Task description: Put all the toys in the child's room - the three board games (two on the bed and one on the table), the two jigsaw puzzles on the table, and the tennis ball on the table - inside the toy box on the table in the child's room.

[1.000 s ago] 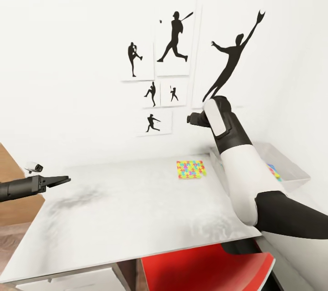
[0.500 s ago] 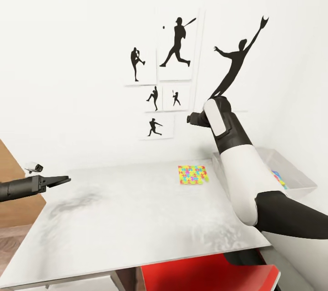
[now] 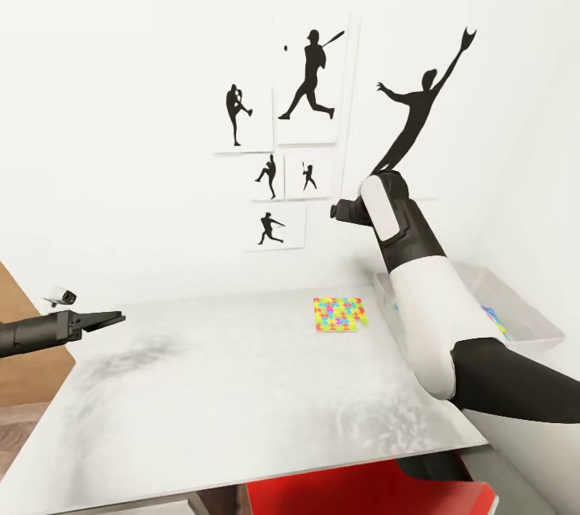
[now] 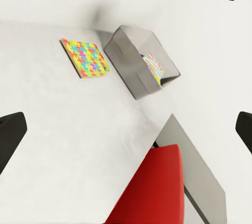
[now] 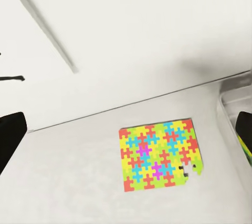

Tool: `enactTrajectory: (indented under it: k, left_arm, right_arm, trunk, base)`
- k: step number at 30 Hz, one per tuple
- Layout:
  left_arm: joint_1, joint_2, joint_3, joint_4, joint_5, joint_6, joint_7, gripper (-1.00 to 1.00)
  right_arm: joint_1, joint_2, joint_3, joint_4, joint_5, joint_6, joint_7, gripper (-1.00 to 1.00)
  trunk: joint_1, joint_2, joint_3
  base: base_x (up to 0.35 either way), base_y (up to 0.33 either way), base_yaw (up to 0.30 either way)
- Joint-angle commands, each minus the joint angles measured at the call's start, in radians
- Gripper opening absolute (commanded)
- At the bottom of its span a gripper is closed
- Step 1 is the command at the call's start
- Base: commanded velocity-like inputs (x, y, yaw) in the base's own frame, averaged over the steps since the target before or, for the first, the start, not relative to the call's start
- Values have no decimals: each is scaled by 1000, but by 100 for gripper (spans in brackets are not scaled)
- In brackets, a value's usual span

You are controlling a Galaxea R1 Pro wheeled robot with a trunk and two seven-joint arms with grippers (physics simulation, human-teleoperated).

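Puzzle flat nr toy box; table front bare.

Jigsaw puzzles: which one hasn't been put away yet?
The jigsaw puzzle lying flat on the bare table, beside the toy box. The other colourful piece already sits inside that box.

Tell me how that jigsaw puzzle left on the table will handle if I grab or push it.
The jigsaw puzzle lies thin and flat on the glossy table, so it will probably slide easily and offer little edge to pinch. It should not roll. A piece looks missing at one corner, so it may flex or shed pieces.
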Motion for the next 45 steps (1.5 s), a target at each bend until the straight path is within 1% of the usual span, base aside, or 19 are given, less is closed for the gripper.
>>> enactTrajectory:
  k: [1,16,37,42,45]
  left_arm:
    - [-1,0,0,0,0,11,-4,100]
    - [-1,0,0,0,1,10,-4,100]
    - [-1,0,-1,0,1,10,-4,100]
    - [-1,0,-1,0,1,10,-4,100]
    - [-1,0,0,0,1,10,-4,100]
  right_arm:
    - [-1,0,1,0,-9,2,-10,100]
    - [-1,0,1,3,-10,2,-10,100]
    - [-1,0,2,8,-10,2,-10,100]
    - [-1,0,1,18,-12,2,-10,100]
    - [-1,0,1,48,-12,0,-11,100]
  trunk:
    - [1,-2,-2]
    - [1,-2,-2]
    - [1,-2,-2]
    - [1,-2,-3]
    - [1,-2,-5]
  base:
    - [40,-1,0]
    - [50,0,0]
    - [14,0,0]
    - [0,0,0]
    - [0,0,0]
